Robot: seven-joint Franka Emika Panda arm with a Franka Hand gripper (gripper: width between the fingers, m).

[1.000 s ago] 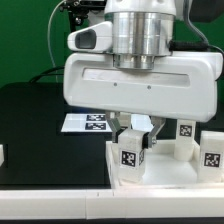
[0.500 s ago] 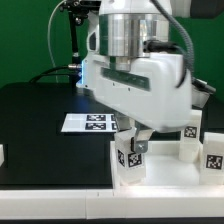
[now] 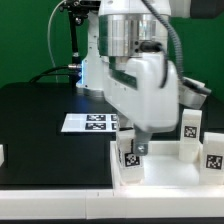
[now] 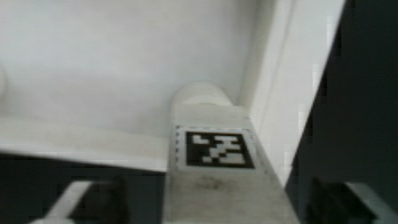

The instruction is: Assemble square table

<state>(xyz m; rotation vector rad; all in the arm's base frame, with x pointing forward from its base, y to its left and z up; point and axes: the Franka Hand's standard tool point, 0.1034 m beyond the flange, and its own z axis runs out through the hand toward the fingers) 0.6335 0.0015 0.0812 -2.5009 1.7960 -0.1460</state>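
Observation:
The white square tabletop (image 3: pixel 165 178) lies at the exterior view's lower right, seen in the wrist view as a pale slab (image 4: pixel 89 90) with a raised rim. One white tagged leg (image 3: pixel 129 158) stands upright at its near left corner. My gripper (image 3: pixel 136 146) hangs right over this leg. In the wrist view the leg (image 4: pixel 217 150) sits between the fingers (image 4: pixel 75 203) with a dark gap on each side, so my gripper (image 4: pixel 210 208) is open around it. Two more tagged legs (image 3: pixel 190 128) (image 3: pixel 213 152) stand at the right.
The marker board (image 3: pixel 88 122) lies flat on the black table behind the tabletop. A long white bar (image 3: pixel 50 203) runs along the front edge. A small white piece (image 3: pixel 2 155) shows at the exterior view's far left edge.
The wrist has turned over the leg, and the hand now stands edge-on. The fingers have spread apart from the leg they were shut on.

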